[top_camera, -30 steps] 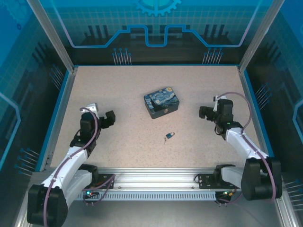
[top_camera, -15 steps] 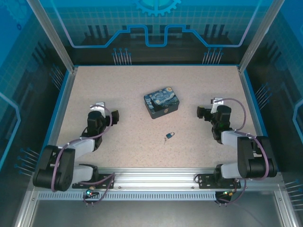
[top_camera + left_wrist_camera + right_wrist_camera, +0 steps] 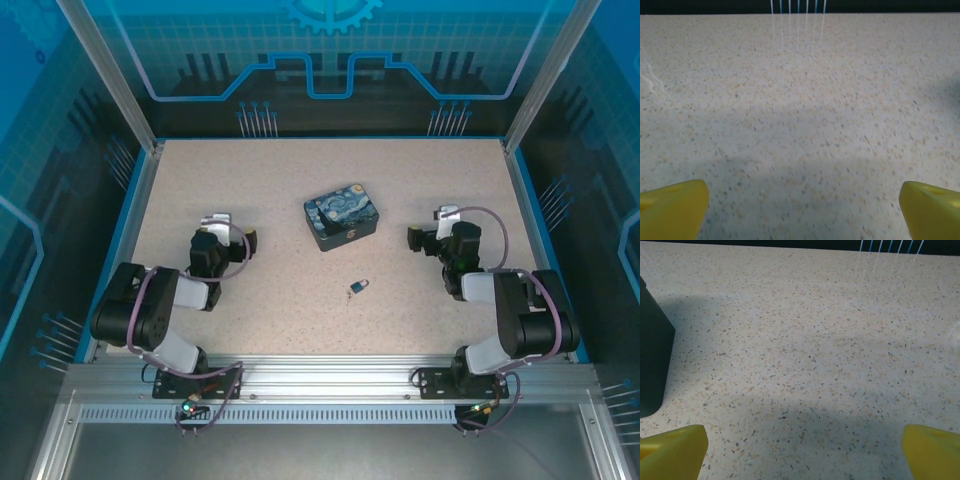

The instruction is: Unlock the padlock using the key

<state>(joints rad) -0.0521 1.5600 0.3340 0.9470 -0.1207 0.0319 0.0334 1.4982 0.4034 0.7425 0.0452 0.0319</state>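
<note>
The tiny blue-teal padlock (image 3: 360, 287) lies on the speckled table in front of the tin, in the top view. A thin silvery bit, the key (image 3: 349, 297), sits right at its lower left; whether they touch is too small to tell. My left gripper (image 3: 241, 243) (image 3: 802, 215) hangs low over bare table far to the left of the padlock, its yellow fingertips (image 3: 672, 210) wide apart, open and empty. My right gripper (image 3: 414, 239) (image 3: 802, 455) is low on the right, up and right of the padlock, also open with its fingertips (image 3: 932, 452) spread over bare table.
A dark blue tin (image 3: 342, 216) with a swirly starry print stands at the table's middle, behind the padlock; its dark side (image 3: 652, 355) shows at the left edge of the right wrist view. Blue walls ring the table (image 3: 300, 170). Both arms are folded back near their bases.
Both arms have moved down a little. The left gripper has shifted slightly right, the right gripper slightly left. Padlock, key and tin have not moved.
</note>
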